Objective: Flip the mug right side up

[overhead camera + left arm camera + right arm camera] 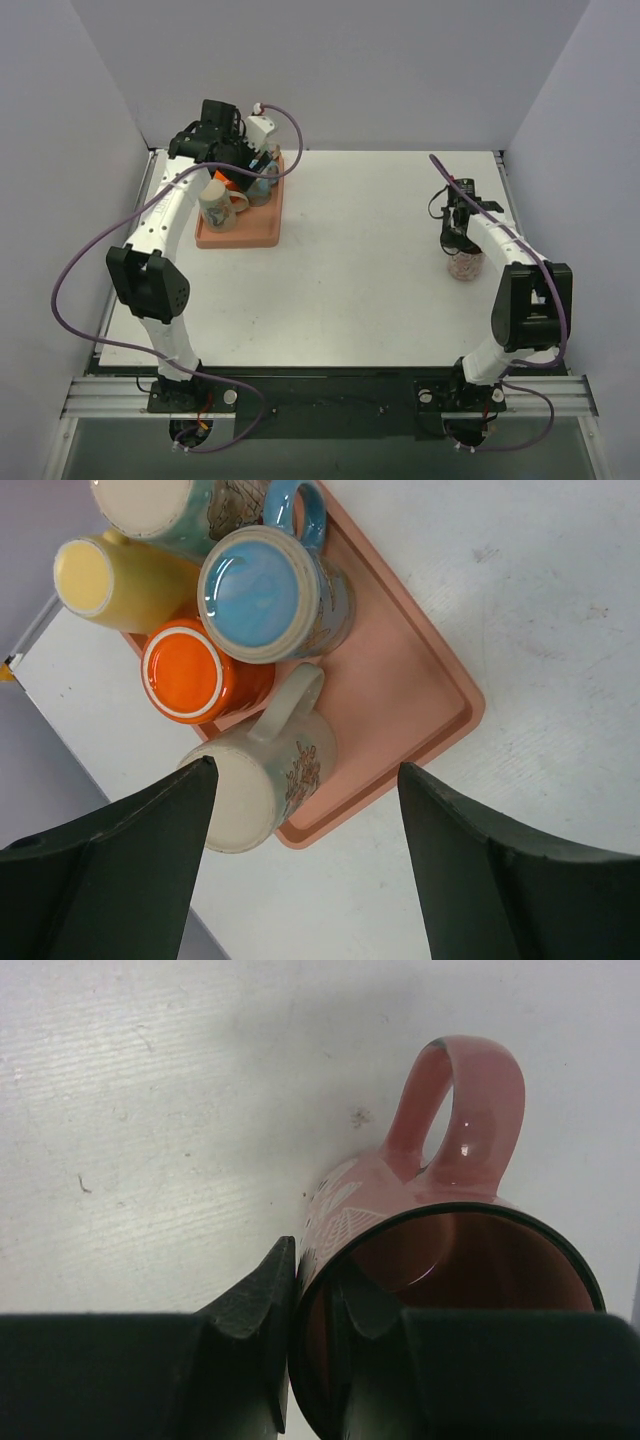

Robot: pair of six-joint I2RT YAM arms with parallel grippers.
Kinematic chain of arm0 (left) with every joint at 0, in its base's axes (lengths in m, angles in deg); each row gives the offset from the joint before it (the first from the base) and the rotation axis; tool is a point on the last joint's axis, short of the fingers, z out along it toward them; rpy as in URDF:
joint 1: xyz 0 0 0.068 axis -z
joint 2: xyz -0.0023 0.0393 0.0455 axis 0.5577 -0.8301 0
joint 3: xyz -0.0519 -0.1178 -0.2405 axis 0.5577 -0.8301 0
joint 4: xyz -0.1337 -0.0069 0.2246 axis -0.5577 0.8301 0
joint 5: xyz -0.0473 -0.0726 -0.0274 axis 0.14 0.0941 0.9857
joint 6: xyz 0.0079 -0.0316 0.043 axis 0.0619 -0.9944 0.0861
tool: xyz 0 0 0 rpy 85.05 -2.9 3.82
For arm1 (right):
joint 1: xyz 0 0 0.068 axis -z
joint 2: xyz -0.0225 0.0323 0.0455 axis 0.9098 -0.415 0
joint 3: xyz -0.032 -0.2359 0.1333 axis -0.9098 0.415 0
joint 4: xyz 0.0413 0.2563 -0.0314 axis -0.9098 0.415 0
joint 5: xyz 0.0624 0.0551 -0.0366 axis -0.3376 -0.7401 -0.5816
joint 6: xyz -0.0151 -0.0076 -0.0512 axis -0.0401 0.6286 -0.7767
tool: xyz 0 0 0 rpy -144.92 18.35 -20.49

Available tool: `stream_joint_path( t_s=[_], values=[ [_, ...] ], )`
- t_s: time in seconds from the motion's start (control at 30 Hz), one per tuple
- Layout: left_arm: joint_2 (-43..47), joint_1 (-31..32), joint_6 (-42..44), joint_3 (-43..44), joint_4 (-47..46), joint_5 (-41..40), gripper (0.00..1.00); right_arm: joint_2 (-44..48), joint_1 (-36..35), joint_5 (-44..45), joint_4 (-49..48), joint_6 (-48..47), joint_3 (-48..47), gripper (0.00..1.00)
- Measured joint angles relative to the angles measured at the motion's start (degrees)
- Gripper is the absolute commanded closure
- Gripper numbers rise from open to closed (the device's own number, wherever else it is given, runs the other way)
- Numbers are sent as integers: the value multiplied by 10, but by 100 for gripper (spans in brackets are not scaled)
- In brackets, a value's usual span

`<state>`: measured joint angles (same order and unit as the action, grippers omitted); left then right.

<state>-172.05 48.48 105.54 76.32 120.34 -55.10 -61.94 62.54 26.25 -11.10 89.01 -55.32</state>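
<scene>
A pink mug (400, 1190) with a pale pattern stands on the white table at the right (465, 265), its mouth facing up and its handle pointing away from my wrist. My right gripper (315, 1270) is shut on its rim, one finger outside the wall and one inside; it also shows in the top view (458, 240). My left gripper (305, 780) is open and empty, hovering above the near corner of the pink tray (420, 690); in the top view it is at the back left (245, 165).
The tray (262, 232) at the back left holds several mugs: a cream one (265, 780), an orange one (190, 670), a blue one (265, 590), a yellow one (110, 580) and one more at the top edge (170, 505). Grey walls enclose the table.
</scene>
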Motion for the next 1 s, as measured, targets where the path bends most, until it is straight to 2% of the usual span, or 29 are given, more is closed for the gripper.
stream_joint_path(
  t_s=[0.23, 0.33, 0.37, 0.5, 0.6, 0.67, 0.7, 0.77, 0.8, 0.83, 1.0],
  values=[
    [-37, 0, 40, -1, 0, -22, 17, 0, 15, -13, -62, 9, 25, 100],
    [-44, 0, 49, -5, -3, -27, 17, 0, 15, -13, -73, 10, 29, 80],
    [-44, 0, 51, -8, -4, -27, 17, 0, 15, -12, -74, 11, 30, 68],
    [-44, 0, 62, -29, -17, -22, 17, 3, 15, -7, -79, 11, 37, 53],
    [-44, 0, 71, -43, -18, -18, 17, 21, 15, -5, -76, 10, 42, 48],
    [-45, 0, 76, -42, -16, -15, 17, 43, 15, -3, -74, 10, 42, 40],
    [-45, 0, 79, -39, -14, -14, 17, 57, 15, -3, -72, 11, 42, 32],
    [-51, 0, 80, -27, -7, -13, 16, 81, 15, -2, -65, 14, 41, 30],
    [-57, 0, 81, -17, -4, -13, 16, 89, 14, 0, -60, 12, 40, 23],
    [-64, 0, 82, -5, 0, -13, 16, 97, 14, 0, -50, 12, 35, 10],
    [-142, 0, 101, 106, 57, -15, 21, 127, 12, 1, -13, 8, 10, 9]
  ],
)
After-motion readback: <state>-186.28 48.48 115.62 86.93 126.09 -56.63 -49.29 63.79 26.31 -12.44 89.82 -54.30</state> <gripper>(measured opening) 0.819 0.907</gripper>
